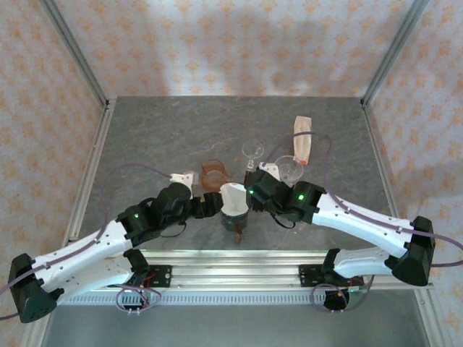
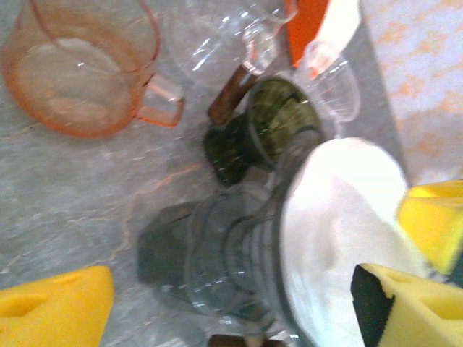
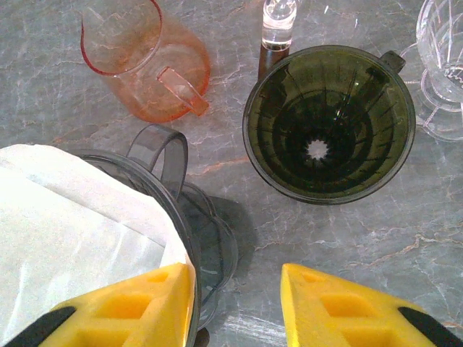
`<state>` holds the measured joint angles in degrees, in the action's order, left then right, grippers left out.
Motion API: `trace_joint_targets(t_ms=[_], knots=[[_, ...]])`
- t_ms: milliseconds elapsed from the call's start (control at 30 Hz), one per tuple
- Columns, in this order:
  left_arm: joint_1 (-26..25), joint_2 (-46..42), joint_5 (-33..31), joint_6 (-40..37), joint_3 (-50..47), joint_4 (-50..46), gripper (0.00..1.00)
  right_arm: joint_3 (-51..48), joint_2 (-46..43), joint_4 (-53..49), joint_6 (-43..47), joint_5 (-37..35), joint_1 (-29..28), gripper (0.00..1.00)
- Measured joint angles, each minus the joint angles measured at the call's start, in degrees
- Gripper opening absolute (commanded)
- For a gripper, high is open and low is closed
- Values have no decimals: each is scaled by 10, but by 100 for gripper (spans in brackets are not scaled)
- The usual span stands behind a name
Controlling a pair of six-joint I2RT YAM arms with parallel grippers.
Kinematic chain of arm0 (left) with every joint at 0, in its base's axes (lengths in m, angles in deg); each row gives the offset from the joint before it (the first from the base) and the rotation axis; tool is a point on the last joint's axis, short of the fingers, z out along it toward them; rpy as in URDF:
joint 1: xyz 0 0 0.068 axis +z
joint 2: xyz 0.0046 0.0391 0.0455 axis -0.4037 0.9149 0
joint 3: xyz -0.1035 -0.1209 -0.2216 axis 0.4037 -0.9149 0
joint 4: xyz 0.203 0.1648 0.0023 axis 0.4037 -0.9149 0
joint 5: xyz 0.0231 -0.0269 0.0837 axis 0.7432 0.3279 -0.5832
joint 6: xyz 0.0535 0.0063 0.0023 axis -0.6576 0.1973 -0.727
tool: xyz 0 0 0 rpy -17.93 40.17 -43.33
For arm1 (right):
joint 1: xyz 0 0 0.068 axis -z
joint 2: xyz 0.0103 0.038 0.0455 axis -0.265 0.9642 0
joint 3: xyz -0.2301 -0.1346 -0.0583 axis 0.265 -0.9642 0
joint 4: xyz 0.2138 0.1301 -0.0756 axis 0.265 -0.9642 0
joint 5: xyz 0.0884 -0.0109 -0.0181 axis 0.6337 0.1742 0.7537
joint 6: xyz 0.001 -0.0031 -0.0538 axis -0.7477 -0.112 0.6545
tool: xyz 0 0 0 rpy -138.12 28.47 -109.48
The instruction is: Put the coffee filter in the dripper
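coffee filter (image 3: pixel 65 238): we see the white paper sitting open inside the clear grey dripper (image 3: pixel 210 246), its edge standing a little above the rim.
place: in the top view, filter and grey dripper stand at the middle of the near side of the worktop (image 1: pixel 159 137), between the two claws.
grey dripper: upright on the worktop, its loop handle turned toward the pink pitcher (image 3: pixel 155 69).
right claw (image 3: pixel 235 289): partly open. we see one yellow finger over the filter's edge and the dripper's rim, and the other out over bare worktop, clear of the dripper.
left claw (image 2: pixel 231 289): spread wide. one finger is well off to one side of the grey dripper and the other is at the white paper on the opposite side; we cannot tell if it touches.
dark green dripper (image 3: pixel 329 123): upright, ribbed inside open to view, near the grey one but apart from it.
pink pitcher: just beyond the grey dripper, its handle pointing toward it.
stemmed glass (image 3: pixel 445 65): just beside the green dripper's handle.
orange and white packet (image 1: pixel 304 141): lying farther back on the right.
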<state>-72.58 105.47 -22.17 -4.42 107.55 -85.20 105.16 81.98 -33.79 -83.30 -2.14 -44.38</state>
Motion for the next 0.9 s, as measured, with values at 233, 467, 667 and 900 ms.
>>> trace_joint_targets(t_ms=[233,467,667,900], knots=[[0,20,28,-19,18,38,85,0,0,0,0,0,0,38],[6,41,10,-20,22,14,65,-1,0,0,-4,0,0,38],[20,26,-3,-12,14,-3,62,-2,0,1,-6,0,0,38],[20,26,-3,-10,10,-14,60,-2,0,0,-6,0,0,41]])
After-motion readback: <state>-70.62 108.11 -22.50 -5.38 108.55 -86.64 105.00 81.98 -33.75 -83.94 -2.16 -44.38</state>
